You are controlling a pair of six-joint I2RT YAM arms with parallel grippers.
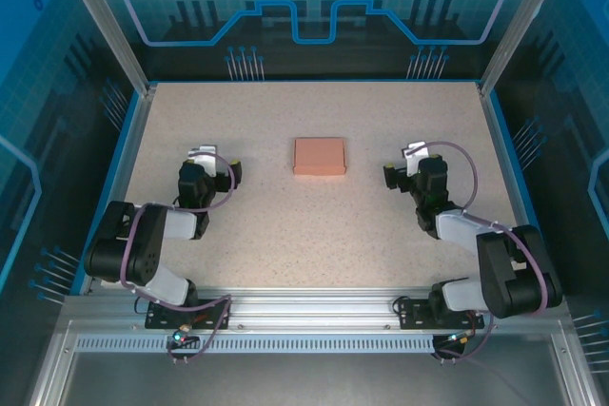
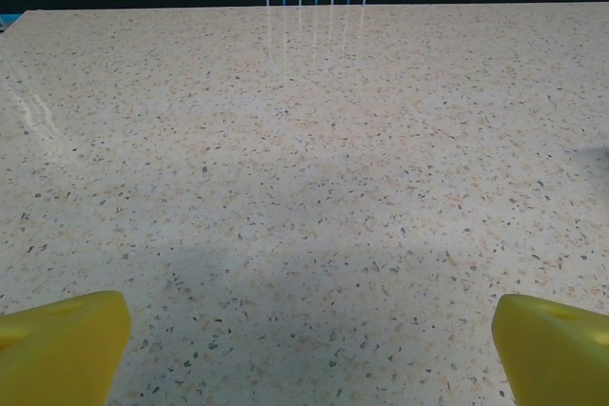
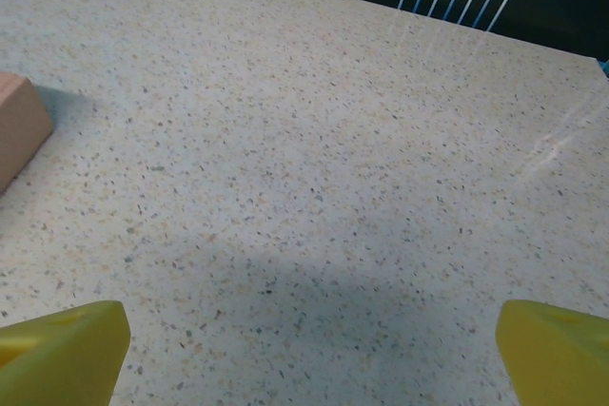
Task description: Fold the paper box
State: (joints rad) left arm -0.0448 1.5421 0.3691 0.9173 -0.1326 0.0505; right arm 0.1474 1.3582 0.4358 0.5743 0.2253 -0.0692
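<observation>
Paper box [image 1: 319, 156], a closed flat rectangle, lies mid-tabletop [image 1: 285, 235], between the two arms and apart from both. Left tool [image 1: 202, 153] is spread wide, holding nothing. Right tool [image 1: 415, 151] likewise.

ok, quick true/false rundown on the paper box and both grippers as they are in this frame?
1. The paper box lies on the table between the left gripper and the right gripper. True.
2. The left gripper is shut on the paper box. False: it is open and apart from the box.
3. The paper box is a flat cutout with spread flaps. False: it is a closed, flat rectangular box.
4. The right gripper is open and holds nothing. True.
</observation>
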